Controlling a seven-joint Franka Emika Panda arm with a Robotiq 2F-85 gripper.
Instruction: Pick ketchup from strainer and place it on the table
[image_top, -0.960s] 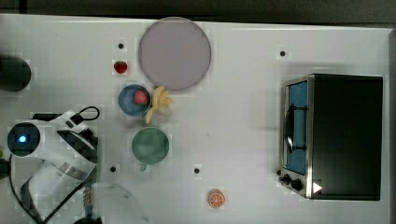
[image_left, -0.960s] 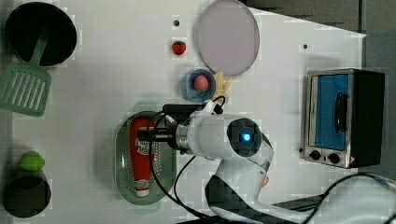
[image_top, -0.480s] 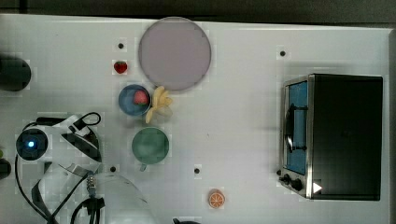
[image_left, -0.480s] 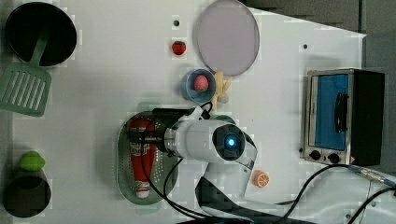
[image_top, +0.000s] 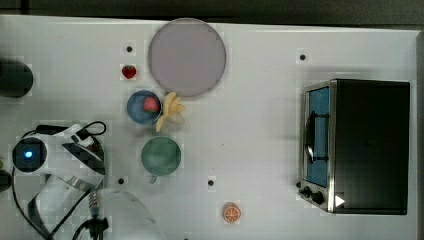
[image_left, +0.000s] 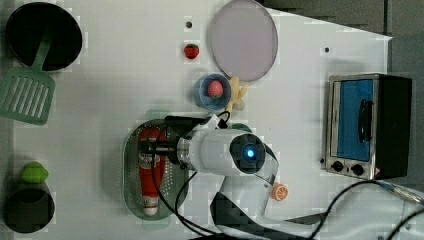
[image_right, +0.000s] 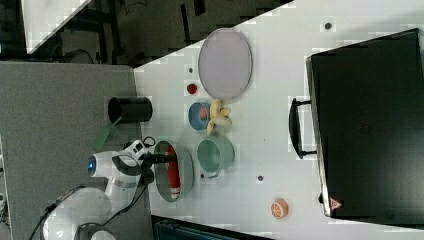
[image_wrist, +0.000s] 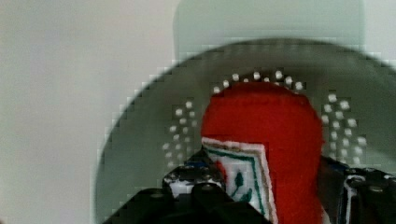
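We see the ketchup (image_left: 150, 170) lying lengthwise in the strainer (image_left: 131, 187). The gripper (image_wrist: 266, 186) straddles the bottle, one finger at each side; whether they pinch it yet, we cannot tell

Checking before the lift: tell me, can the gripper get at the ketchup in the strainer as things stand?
Probably yes. The gripper is down over the ketchup lying in the strainer, a finger on either side of the bottle; nothing lies on it.

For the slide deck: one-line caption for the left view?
Hand straddling the ketchup lying in the strainer on the table.
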